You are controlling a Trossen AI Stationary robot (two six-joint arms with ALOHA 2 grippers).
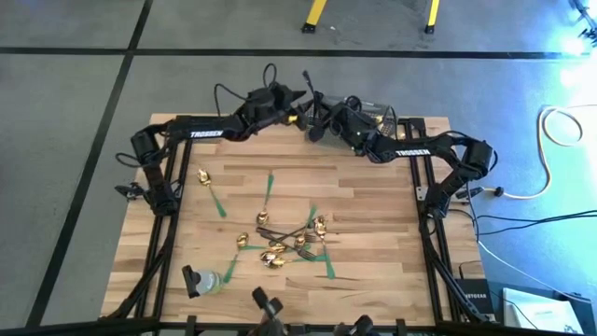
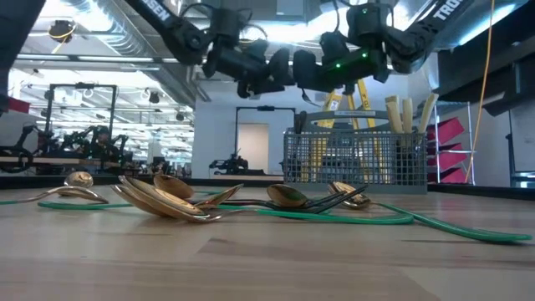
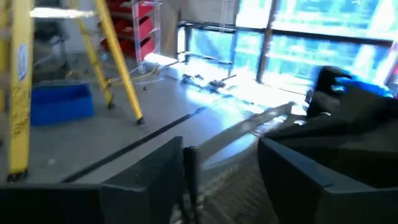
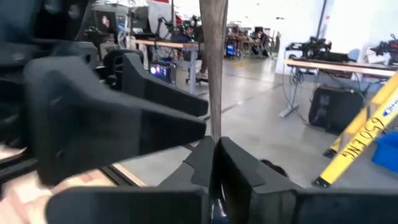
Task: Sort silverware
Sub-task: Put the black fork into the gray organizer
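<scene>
My right gripper (image 4: 214, 163) is clamped on a fork handle (image 4: 214, 68) above the mesh basket (image 2: 355, 157), left gripper (image 3: 217, 180) open beside it; I'd close the left gripper on the fork before releasing with the right.

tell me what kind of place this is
Likely a robotics lab or workshop: more robot arms on benches in the room behind, a yellow ladder on bare concrete floor, and a wooden worktable strewn with cutlery.

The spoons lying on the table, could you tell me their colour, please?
Shiny gold, clearest in the low view: spoons.
</scene>
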